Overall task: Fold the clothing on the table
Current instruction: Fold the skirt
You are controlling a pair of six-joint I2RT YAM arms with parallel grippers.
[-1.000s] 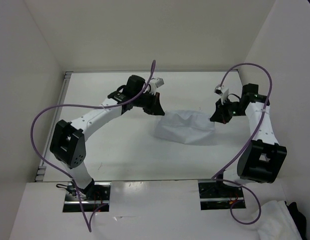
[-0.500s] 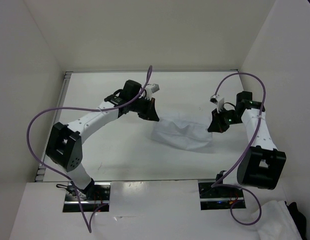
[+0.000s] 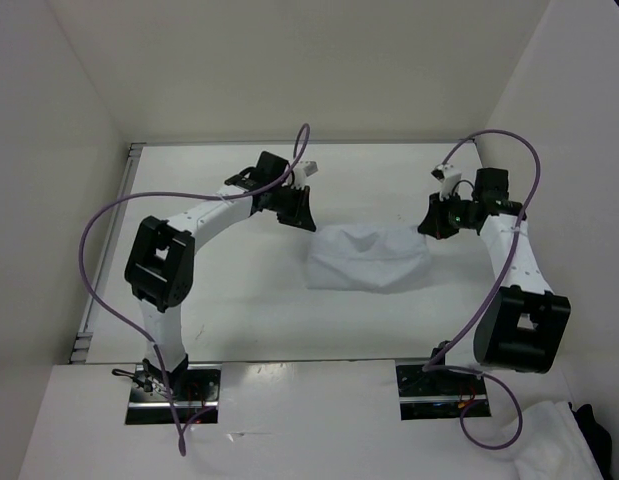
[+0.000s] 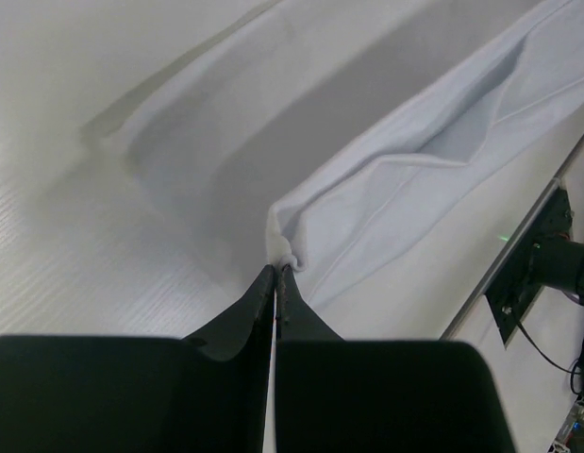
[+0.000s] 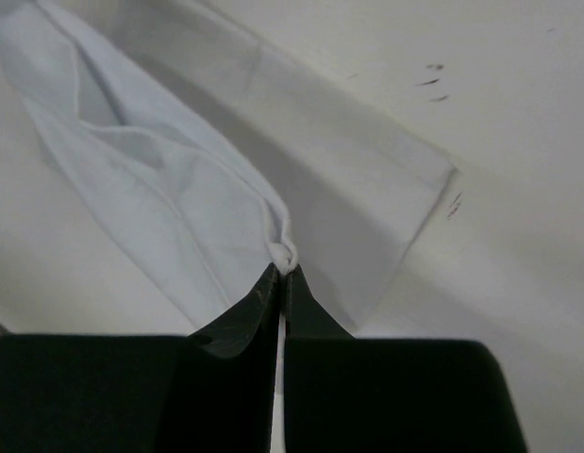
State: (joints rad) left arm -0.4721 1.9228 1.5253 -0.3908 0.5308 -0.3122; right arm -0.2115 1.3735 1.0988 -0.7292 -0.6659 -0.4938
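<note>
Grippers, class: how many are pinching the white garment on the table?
2. The left gripper pinches the far left corner of the garment; the right gripper pinches its far right corner. Neither grip is hidden.

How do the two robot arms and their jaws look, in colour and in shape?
The left arm and the right arm both have white links joined by bulky black joints. A purple cable loops beside each arm. The jaws are matte black and taper to thin tips.
</note>
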